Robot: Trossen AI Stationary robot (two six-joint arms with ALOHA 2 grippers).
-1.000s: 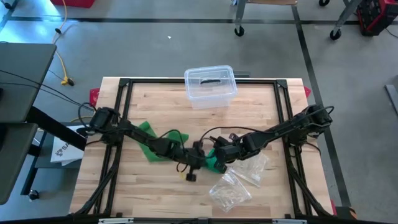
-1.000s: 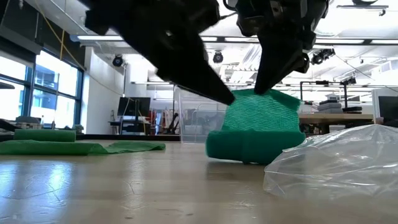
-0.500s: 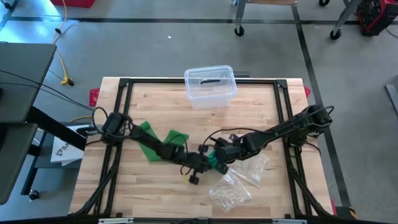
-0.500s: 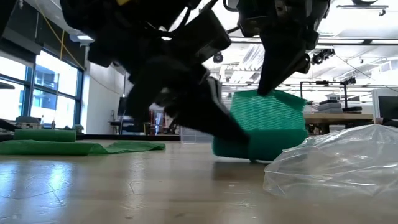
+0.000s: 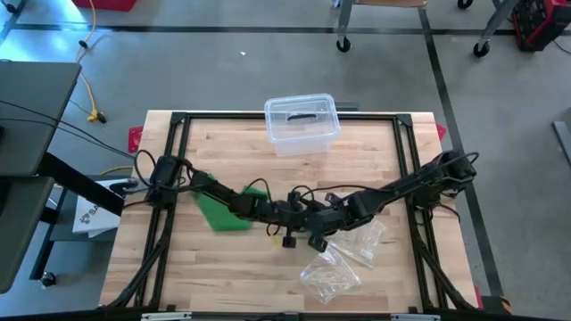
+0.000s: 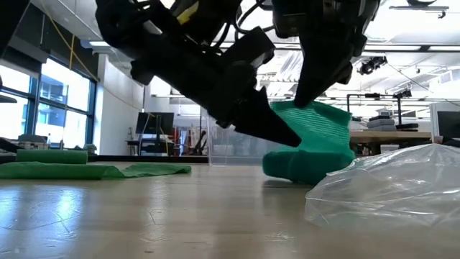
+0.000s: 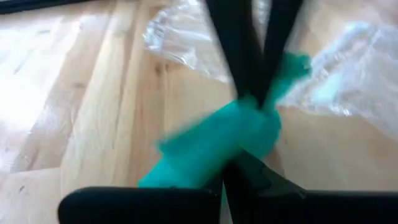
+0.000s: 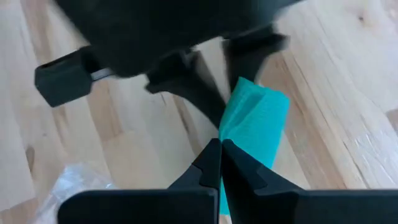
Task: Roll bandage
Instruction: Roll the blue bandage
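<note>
A teal bandage point(image 6: 310, 160), partly rolled, lies near the table's middle, its rolled part on the wood. My right gripper point(image 6: 300, 102) stands above it, shut on the strip that rises from the roll. My left gripper point(image 6: 290, 138) comes in from the table's left, slanting down, with its fingers shut and their tips at the roll's side. In the high view both arms point(image 5: 308, 221) meet over the roll and hide it. A second, green bandage point(image 5: 223, 210) lies flat on the table to the left, under my left arm. My left gripper has its shut fingertips point(image 7: 239, 177) against the side of the teal roll point(image 7: 214, 143), slanting down from the table's left. The roll stays on the table. My right gripper pinches the strip's upper edge point(image 8: 244, 134) between its two fingers, from above, pointing down. The strip stands up from the roll, whose rolled part point(image 6: 298, 169) rests on the wood.
Crumpled clear plastic bags point(image 5: 343, 257) lie just near-right of the roll. A clear plastic box point(image 5: 302, 125) stands at the table's far edge. A black frame point(image 5: 178, 120) runs around the tabletop. Bare wood lies toward the near left.
My left gripper has gone down and toward the table's right, up to the teal roll. The roll has slid a little toward the right, while the strip stays in my right gripper. Less of the flat green bandage now shows beside my left arm.
</note>
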